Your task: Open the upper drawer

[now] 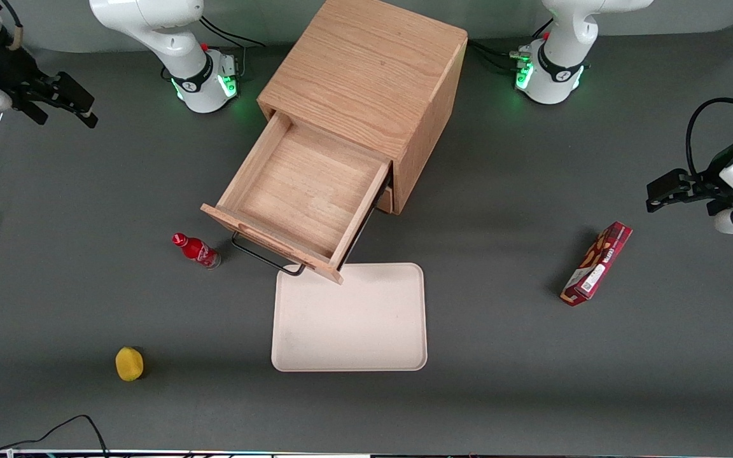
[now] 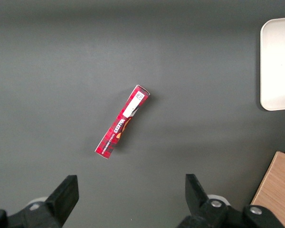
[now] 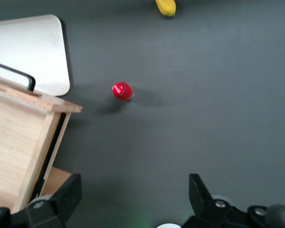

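Well apart from upper drawer (image 1: 306, 194), pulled out | jaws (image 1: 77, 102) wide, holding nothing

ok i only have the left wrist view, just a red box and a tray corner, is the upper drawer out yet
observer: yes, the upper drawer stands well out of the cabinet, and nothing shows inside it.
operator: where's the working pincer
observer: the pincer is open and holds nothing, off at the working arm's end of the table, apart from the handle.
operator: anything close to the drawer front
observer: a red bottle stands beside the handle, and the drawer's front corner shows over the edge of the tray.
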{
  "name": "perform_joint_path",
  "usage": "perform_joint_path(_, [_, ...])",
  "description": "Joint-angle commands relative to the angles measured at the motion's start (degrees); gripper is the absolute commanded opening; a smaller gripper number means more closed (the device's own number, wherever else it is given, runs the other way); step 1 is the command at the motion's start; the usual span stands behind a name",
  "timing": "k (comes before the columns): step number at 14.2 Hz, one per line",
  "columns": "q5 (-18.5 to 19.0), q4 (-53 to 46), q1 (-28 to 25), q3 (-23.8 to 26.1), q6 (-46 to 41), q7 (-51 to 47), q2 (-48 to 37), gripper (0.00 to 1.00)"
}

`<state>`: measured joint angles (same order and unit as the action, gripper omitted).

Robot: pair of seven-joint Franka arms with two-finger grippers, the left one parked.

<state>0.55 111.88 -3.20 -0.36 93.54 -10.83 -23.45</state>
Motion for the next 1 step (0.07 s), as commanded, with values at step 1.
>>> perform_joint_path(1, [1.4,-4.2,-0.3,-0.1,-0.6,-1.4,3.1,1.00])
